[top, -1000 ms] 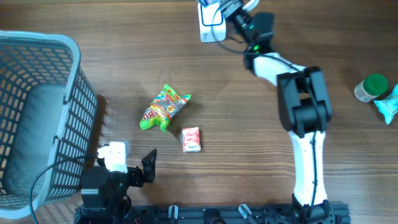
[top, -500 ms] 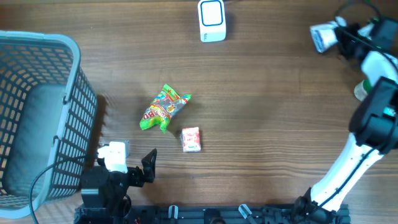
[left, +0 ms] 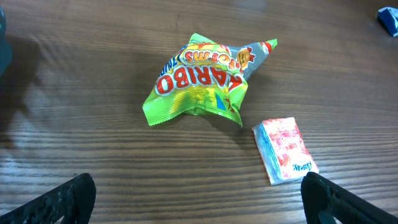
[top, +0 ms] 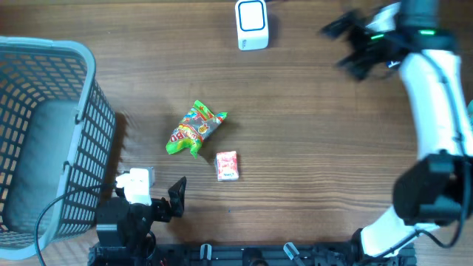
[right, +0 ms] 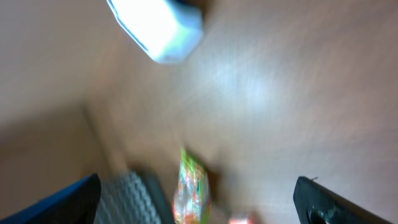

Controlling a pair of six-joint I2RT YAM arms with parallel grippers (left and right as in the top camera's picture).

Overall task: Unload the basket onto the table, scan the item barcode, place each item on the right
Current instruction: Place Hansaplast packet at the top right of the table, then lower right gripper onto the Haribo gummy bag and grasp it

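Green candy bag [top: 196, 128] and pink pack [top: 227, 165] lie mid-table, nearer than the scanner [top: 252, 24]. Right gripper [top: 347, 46], far right, and left gripper [left: 202, 202], near left, gape empty; grasping an item seems next.

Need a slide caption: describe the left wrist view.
Open left gripper faces a green Haribo bag and a pink packet on the table.

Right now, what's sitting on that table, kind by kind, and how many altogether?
Snack packets: 2, the green Haribo bag and the small pink packet
White scanner: 1
Grey basket: 1
Total: 4 clearly in view; a blue scrap at the far edge is too cropped to name
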